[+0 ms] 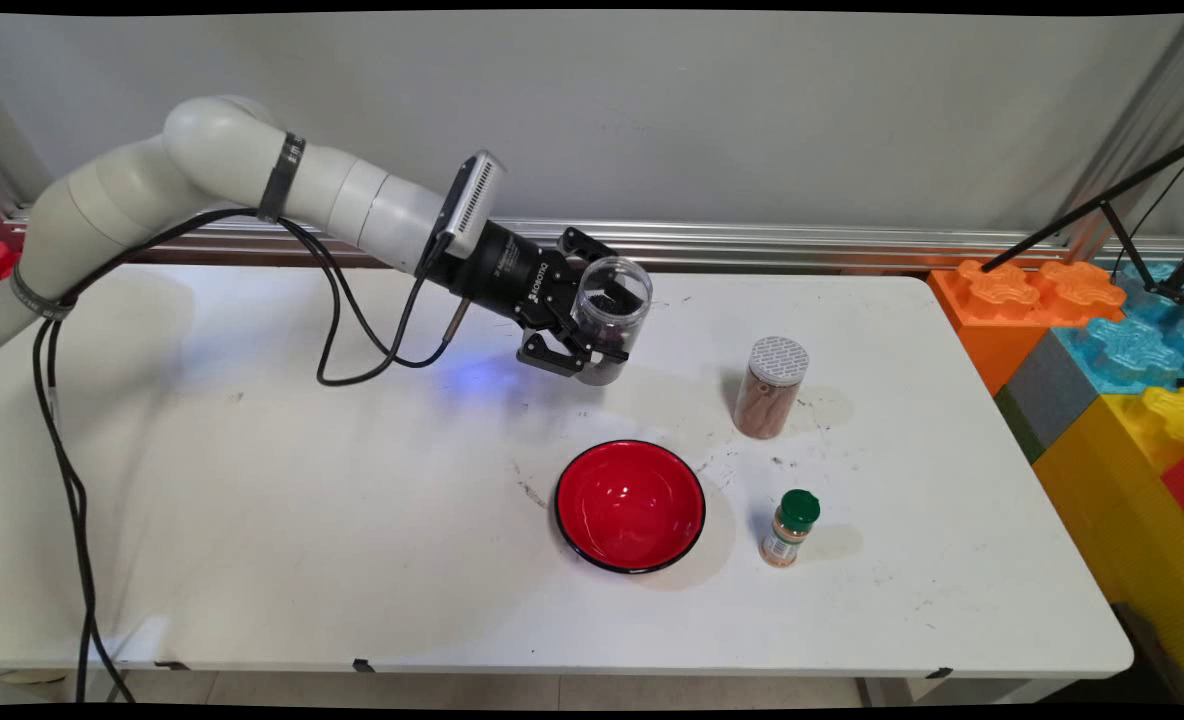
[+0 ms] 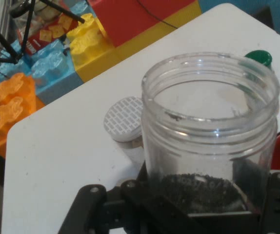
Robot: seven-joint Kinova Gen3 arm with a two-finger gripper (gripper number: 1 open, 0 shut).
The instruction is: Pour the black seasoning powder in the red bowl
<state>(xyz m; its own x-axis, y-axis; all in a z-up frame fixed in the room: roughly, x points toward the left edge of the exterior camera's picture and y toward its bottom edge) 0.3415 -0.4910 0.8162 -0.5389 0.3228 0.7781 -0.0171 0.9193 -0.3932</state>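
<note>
A white table point(image 1: 252, 520) is seen spread across the main view, with a grey wall behind it. At the table's right end a stack of large toy blocks point(image 1: 1112, 370) in orange, blue, yellow and red is set on the floor side, and black tripod legs point(image 1: 1102, 205) are seen crossing above them. The white arm point(image 1: 242, 170) is extended from the upper left over the table's far half, with black cables point(image 1: 62, 470) hung from it down to the table's near left edge.

The gripper point(image 1: 580, 335) is held above the table, tilted, and its jaws are clamped on a clear plastic jar point(image 1: 609, 315). The jar is lidless, its open mouth is tipped toward the camera on the hand, and dark granules are seen lying in its lower part point(image 2: 198, 187). The jar is lifted clear of the table, up and to the left of the red bowl point(image 1: 630, 505).

The red bowl, black-rimmed, is set upright near the table's middle. Beyond it to the right a second jar point(image 1: 770, 388) with a white patterned lid and brown contents is stood upright. Nearer, just right of the bowl, a small spice bottle point(image 1: 790, 528) with a green cap is stood.
</note>
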